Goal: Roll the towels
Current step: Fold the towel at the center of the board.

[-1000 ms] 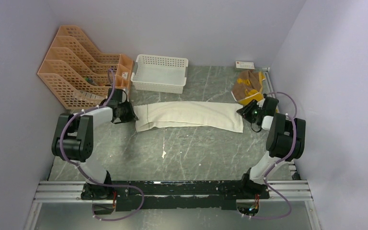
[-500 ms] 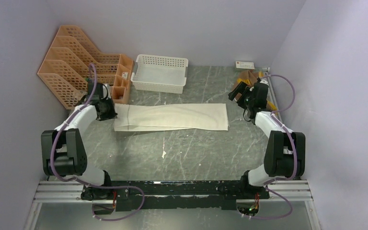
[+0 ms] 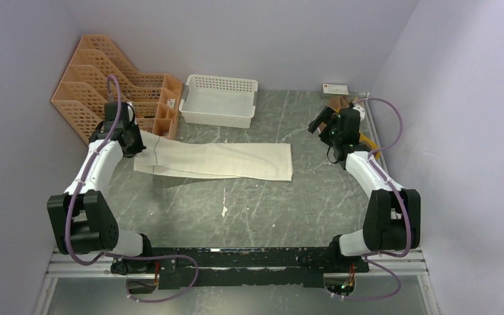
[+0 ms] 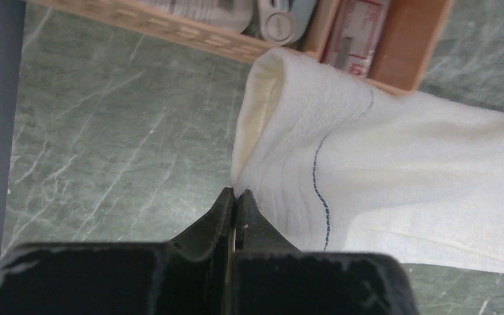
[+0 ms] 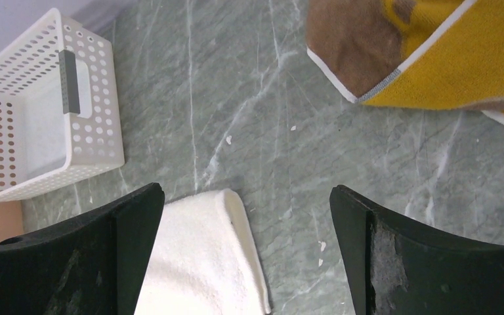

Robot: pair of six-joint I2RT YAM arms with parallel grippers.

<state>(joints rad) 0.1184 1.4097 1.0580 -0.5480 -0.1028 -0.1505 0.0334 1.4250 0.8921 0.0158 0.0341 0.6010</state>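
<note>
Grey marble table (image 3: 256, 203), cream-white towel (image 3: 223, 161) lay long across its middle, left end raised by the far-left corner, brown-and-yellow towel (image 5: 433, 52) sat in the far-right corner, left gripper (image 4: 235, 197) was clamped on the cream-white towel's edge, right gripper (image 5: 244, 197) hung beside that corner, fingers wide apart.

You're looking at a nubby terry-cloth cream towel (image 4: 400, 170), a smooth, veined stone-look table (image 4: 105, 151) and a perforated white plastic basket (image 5: 95, 131).
</note>
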